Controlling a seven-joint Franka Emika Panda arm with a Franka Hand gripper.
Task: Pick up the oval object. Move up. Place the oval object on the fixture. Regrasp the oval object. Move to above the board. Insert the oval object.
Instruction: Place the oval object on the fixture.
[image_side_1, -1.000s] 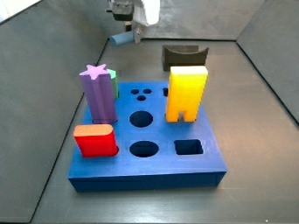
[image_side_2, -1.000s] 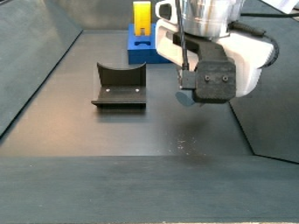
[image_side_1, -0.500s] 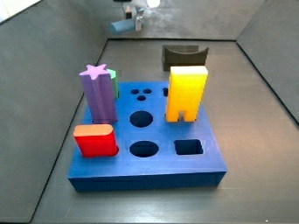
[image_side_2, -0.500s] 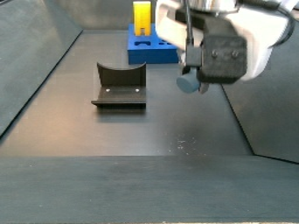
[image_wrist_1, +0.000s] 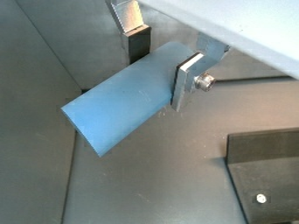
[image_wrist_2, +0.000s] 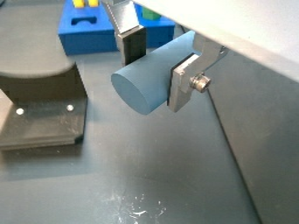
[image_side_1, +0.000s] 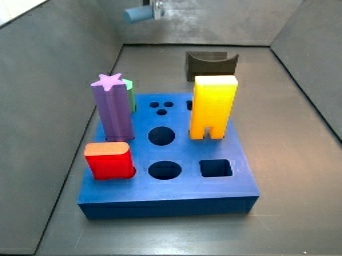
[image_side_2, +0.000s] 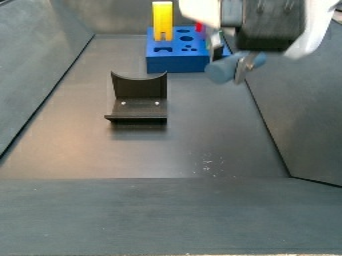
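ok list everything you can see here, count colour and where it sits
oval object: one, grey-blue, clamped between the gripper fingers, lifted clear of the floor
board: one, blue, on the floor, round, square and other holes in its top
star-topped peg: one, purple, upright in the board
arch-shaped block: one, yellow, upright in the board
block: one, red, at a front corner of the board
fixture: one, dark grey-black with a curved notch, on the floor apart from the board, nothing on it
gripper: one, silver fingers with dark pads, up in the air, shut on the oval object
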